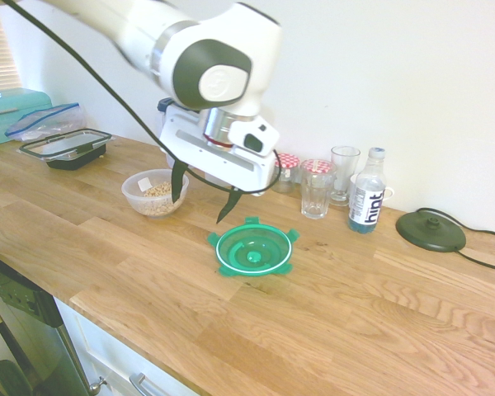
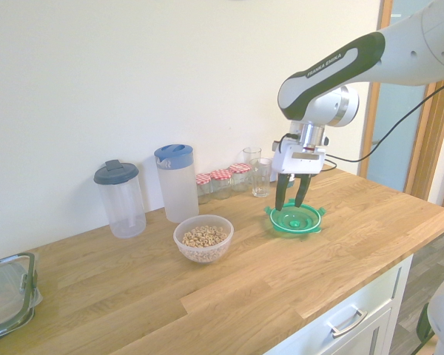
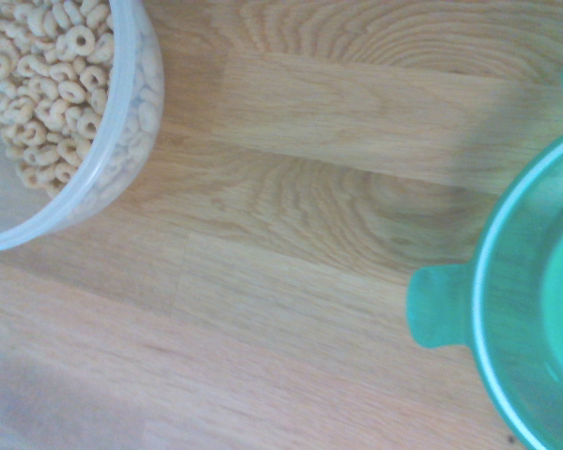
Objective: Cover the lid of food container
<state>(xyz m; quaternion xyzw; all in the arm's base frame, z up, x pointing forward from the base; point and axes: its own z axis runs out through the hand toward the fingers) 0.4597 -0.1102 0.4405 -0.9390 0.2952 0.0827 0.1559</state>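
Observation:
The round green lid lies on the wooden counter with its hollow side up; it also shows as the green lid and, in the wrist view, the lid's rim and one tab. The food container, a clear round bowl holding cereal rings, stands apart to the side, seen too as the bowl and the bowl. My gripper hangs open and empty above the counter between bowl and lid, close to the lid's edge. From the other side the gripper appears just over the lid's rim.
Behind the lid stand red-checked jars, two glasses and a water bottle. A black round disc lies at the right. Two tall jugs are by the wall. A black-rimmed rectangular container sits far left.

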